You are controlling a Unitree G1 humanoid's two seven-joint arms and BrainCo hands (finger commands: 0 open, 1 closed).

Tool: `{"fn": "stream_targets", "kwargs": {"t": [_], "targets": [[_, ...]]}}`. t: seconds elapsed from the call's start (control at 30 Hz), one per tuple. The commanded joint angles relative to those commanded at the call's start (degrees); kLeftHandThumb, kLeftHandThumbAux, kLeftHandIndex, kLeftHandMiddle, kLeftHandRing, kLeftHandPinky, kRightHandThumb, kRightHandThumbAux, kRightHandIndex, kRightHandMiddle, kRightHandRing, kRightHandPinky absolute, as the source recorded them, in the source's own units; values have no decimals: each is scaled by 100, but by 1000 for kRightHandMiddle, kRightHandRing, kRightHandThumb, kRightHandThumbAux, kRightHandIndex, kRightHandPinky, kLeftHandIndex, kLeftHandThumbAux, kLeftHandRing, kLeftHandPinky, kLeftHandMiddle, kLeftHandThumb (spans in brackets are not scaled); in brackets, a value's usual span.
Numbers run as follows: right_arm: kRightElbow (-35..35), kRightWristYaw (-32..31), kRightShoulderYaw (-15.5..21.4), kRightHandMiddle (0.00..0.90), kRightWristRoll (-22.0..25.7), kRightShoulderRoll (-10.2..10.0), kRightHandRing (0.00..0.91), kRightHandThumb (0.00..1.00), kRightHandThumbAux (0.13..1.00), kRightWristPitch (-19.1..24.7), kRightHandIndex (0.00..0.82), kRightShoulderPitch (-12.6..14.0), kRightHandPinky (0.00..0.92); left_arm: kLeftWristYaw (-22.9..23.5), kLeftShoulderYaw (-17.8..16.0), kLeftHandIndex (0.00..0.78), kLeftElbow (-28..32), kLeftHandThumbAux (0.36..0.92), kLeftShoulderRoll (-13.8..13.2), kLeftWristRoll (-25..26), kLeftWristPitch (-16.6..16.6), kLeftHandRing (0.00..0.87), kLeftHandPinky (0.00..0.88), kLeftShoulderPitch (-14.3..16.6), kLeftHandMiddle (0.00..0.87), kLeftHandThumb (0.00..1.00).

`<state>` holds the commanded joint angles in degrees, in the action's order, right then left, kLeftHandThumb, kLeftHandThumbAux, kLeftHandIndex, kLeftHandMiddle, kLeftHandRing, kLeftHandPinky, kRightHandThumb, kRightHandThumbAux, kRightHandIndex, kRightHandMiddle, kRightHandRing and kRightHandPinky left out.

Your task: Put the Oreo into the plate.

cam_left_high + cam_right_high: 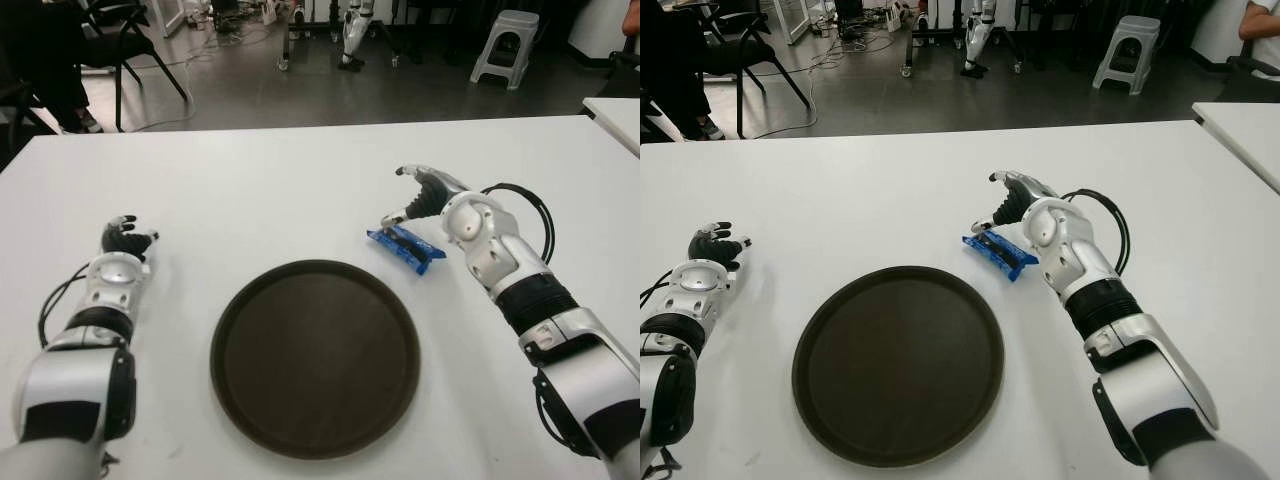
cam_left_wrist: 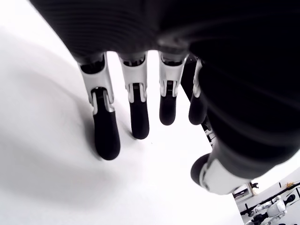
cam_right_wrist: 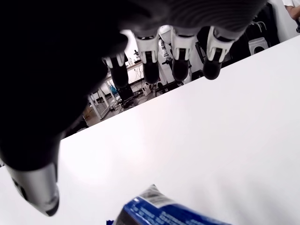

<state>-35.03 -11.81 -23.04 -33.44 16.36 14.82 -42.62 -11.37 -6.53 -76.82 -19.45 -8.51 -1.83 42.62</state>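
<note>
Oreo (image 1: pixel 405 248), blue wrapped pack, flat on white tabletop (image 1: pixel 300 190) at about 1 o'clock off the plate (image 1: pixel 314 357), just beside its rim, not in it. Right hand (image 1: pixel 428 196) just behind the pack at its far end, fingers (image 3: pixel 180 61) spread and relaxed, gripping nothing; thumb low by the wrapper, contact unclear. Left hand (image 1: pixel 122 242) at 10 o'clock of the plate, well apart, fingers (image 2: pixel 106 136) extended, holding nothing. Nothing between pack and plate. Beyond the tabletop's far edge: stool (image 1: pixel 506 45), chair (image 1: pixel 125 50), floor cables.
</note>
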Motion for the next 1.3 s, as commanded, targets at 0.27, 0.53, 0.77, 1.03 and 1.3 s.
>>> {"fn": "stream_targets", "kwargs": {"t": [0.27,0.53,0.77,1.03,1.3], "targets": [[228,-89,-25,0,-92,75,0,0,688,117,0,104,0,-9,17,139,0,752,0,-18,30,157,132,15,147,274],[393,-179,-65,0,-225,217,0,0,679,276,0,211,0,-38,9,194,0,746,2,-15,23,165,144,16,160,315],[416,-165,-62,0,-254,306,0,0,672,255,0,306,0,-62,5,206,7,736,20,-8,24,171,153,32,166,333],[838,-544,-143,0,-375,451,0,0,638,637,0,453,0,-87,39,188,13,736,36,-36,57,186,168,53,181,305],[1065,-778,-198,0,-482,552,0,0,610,832,0,553,0,-83,65,186,19,752,43,-39,67,193,178,64,185,280]]}}
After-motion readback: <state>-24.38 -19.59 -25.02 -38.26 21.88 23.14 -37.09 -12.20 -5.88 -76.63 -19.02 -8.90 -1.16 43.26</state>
